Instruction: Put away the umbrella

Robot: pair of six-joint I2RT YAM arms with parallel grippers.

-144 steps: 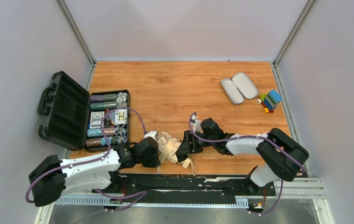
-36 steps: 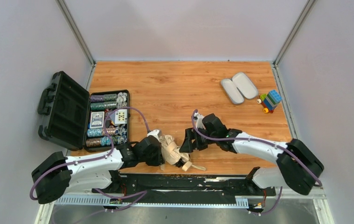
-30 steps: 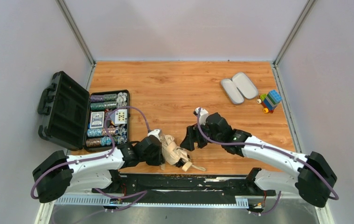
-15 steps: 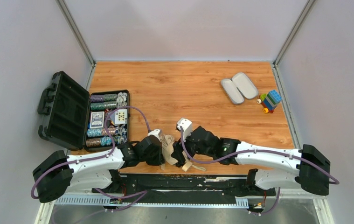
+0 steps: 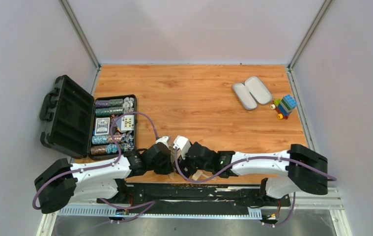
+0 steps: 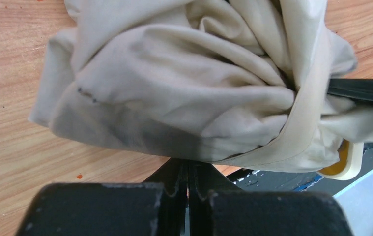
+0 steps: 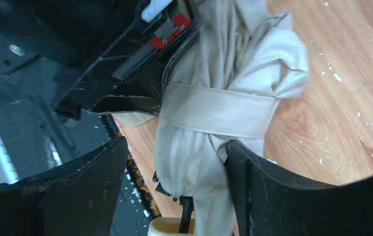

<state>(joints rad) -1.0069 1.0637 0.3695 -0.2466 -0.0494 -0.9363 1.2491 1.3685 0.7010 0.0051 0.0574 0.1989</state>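
Chips [image 5: 106,139] and cards [image 5: 101,126] in open black case [image 5: 69,115], umbrella [image 6: 174,88] outside it

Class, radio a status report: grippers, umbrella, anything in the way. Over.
Left gripper shut against the umbrella fabric, pinch unclear. Right gripper open, straddling the strapped bundle. It lies at the near edge of the table. Left gripper crowds the right.

Orange wood-grain tabletop [image 5: 199,88], plain lilac-grey walls [image 5: 194,29] on three sides, metal corner posts [image 5: 78,32], black strip [image 5: 233,192] along the near edge, soft even light
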